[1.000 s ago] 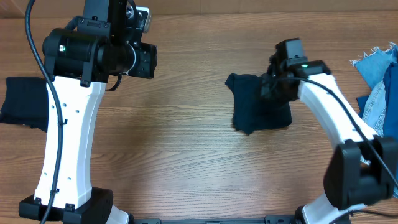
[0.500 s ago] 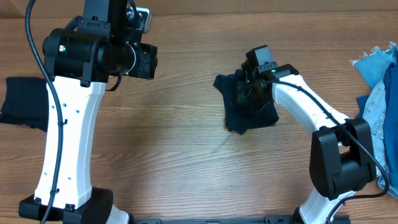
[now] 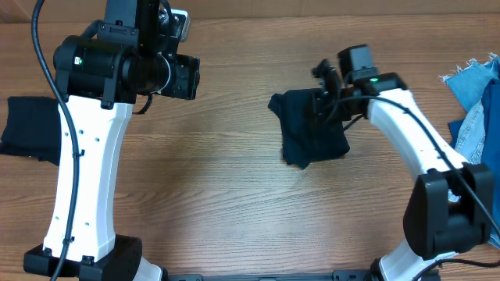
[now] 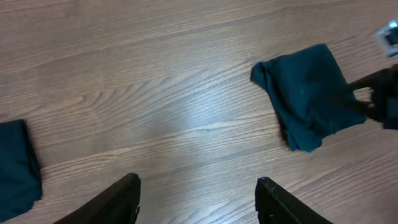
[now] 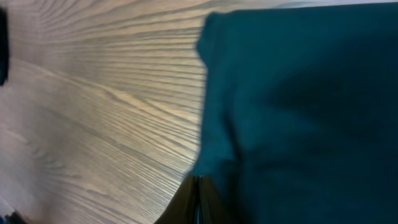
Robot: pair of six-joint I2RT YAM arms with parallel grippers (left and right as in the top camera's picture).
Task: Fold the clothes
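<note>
At the far left a folded cloth [image 3: 31, 129] lies near the edge of the surface [image 3: 234, 187]; it looks finished, so leave it be. Your left fingers [image 4: 121, 200] hang high above bare wood, spread apart and holding nothing, well away from any clothing. The piece in hand is the dark garment [image 3: 312, 129], lying flat right of centre as a rough square, with one corner poking up and left and a small tail at its lower left. Your right fingers [image 5: 198, 200] hover well above it, pressed together. In the right wrist view no fabric shows between them, so I judge they are only above the cloth, not gripping it. To do this fold well, part those fingers and pinch every layer at one edge. Lift only a little and carry that edge across to meet the opposite one, staying low so the bottom layer does not drag. Then press along the crease. If the garment slides on the smooth wood, bring your left fingers over to pin the near side. At the right edge a heap of denim [image 3: 476, 101] looks unfolded and comes after.
</note>
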